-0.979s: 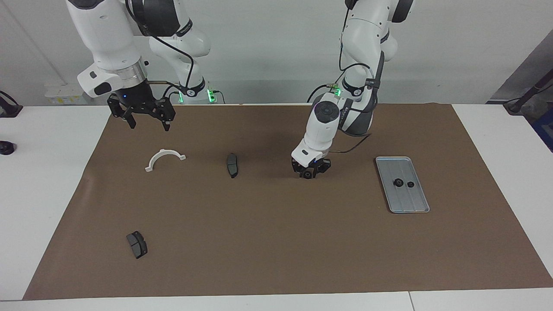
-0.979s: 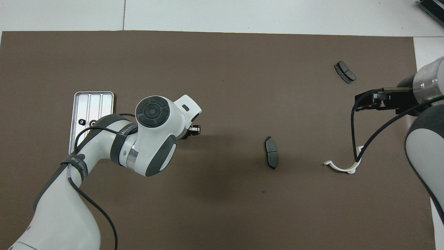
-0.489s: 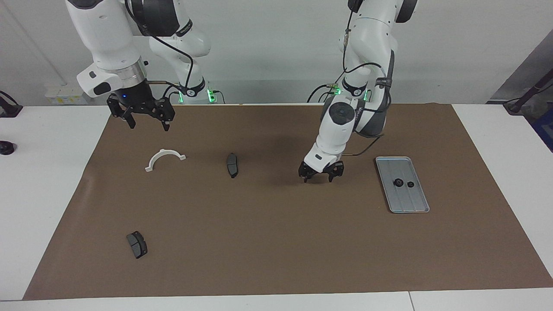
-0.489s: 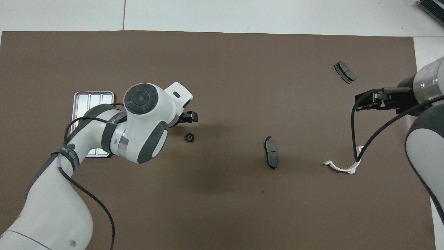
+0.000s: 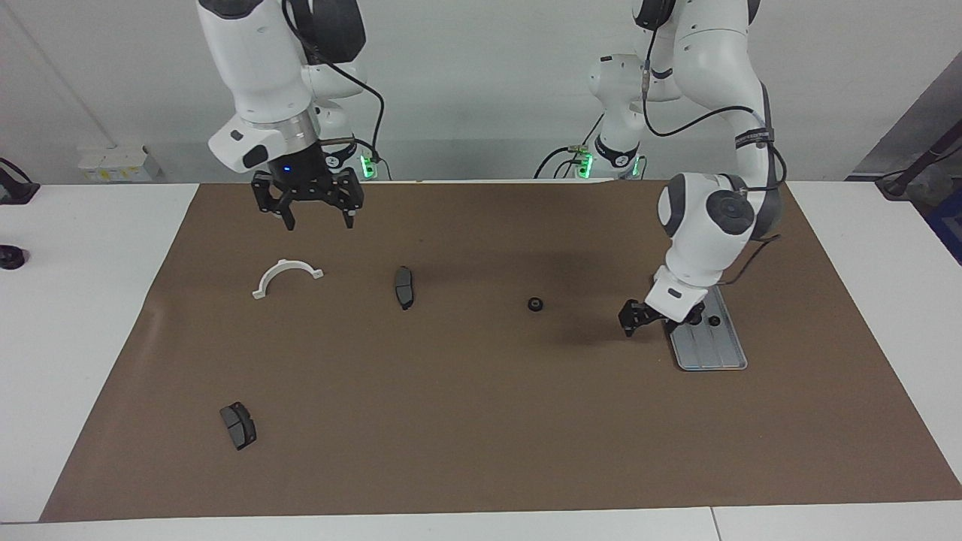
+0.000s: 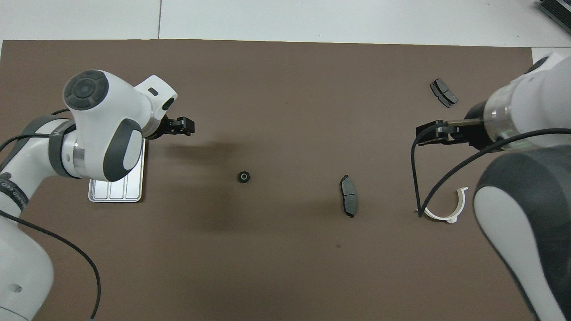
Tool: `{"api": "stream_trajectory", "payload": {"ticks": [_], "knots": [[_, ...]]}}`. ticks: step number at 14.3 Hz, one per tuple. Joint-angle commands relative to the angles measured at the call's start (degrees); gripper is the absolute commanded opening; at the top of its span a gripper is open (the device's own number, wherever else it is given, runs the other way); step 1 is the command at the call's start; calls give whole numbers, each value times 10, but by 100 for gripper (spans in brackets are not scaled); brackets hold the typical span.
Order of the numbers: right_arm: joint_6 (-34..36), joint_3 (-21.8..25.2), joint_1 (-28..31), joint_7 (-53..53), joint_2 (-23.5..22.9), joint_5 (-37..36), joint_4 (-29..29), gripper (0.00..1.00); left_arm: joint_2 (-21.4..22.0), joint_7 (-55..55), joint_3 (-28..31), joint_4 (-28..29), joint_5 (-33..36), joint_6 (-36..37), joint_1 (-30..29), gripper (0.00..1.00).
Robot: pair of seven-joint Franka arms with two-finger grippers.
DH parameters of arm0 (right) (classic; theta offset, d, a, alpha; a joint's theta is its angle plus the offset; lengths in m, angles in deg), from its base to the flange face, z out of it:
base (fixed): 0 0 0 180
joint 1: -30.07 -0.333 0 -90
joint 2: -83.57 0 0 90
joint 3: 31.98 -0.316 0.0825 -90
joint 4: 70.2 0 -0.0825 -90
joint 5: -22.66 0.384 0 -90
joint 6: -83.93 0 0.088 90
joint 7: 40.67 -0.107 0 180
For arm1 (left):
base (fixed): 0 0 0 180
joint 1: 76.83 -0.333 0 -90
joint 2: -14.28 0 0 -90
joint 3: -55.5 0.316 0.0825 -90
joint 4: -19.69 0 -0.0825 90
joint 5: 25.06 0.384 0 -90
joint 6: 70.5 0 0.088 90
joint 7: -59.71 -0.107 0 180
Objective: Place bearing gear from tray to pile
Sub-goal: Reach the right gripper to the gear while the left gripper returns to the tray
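Note:
A small black bearing gear (image 5: 535,304) (image 6: 243,177) lies alone on the brown mat, between the tray and the nearest dark brake pad (image 5: 403,287) (image 6: 349,201). My left gripper (image 5: 660,323) (image 6: 183,127) hangs open and empty over the mat at the silvery tray's (image 5: 718,353) (image 6: 117,192) edge. Two small black parts (image 5: 714,321) sit on the tray, one half hidden by the hand. The pile's white half-ring bracket (image 5: 288,276) (image 6: 447,215) and a second brake pad (image 5: 238,425) (image 6: 443,92) lie toward the right arm's end. My right gripper (image 5: 319,222) (image 6: 429,135) hovers open over the mat near the bracket.
The brown mat (image 5: 481,421) covers most of the white table (image 5: 75,315). The left arm's wrist (image 6: 100,129) covers much of the tray in the overhead view. A cable from the right arm hangs over the bracket.
My left gripper opened, left the bearing gear on the mat and swung back to the tray. The right arm shifted toward the table's middle, over the mat.

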Motion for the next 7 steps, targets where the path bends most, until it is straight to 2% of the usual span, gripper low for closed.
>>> {"api": "stream_trajectory", "payload": {"ticks": [1, 5, 7], "knots": [[-48, 1, -61, -59, -23, 11, -22, 100, 5, -69, -6, 8, -6, 17, -46, 83], [-132, 2, -150, -158, -98, -9, -13, 100, 15, -85, -4, 52, -5, 4, -70, 67], [-163, 1, -184, -218, -142, -41, 9, 100, 18, -87, -4, 67, -6, -7, -76, 64]]}}
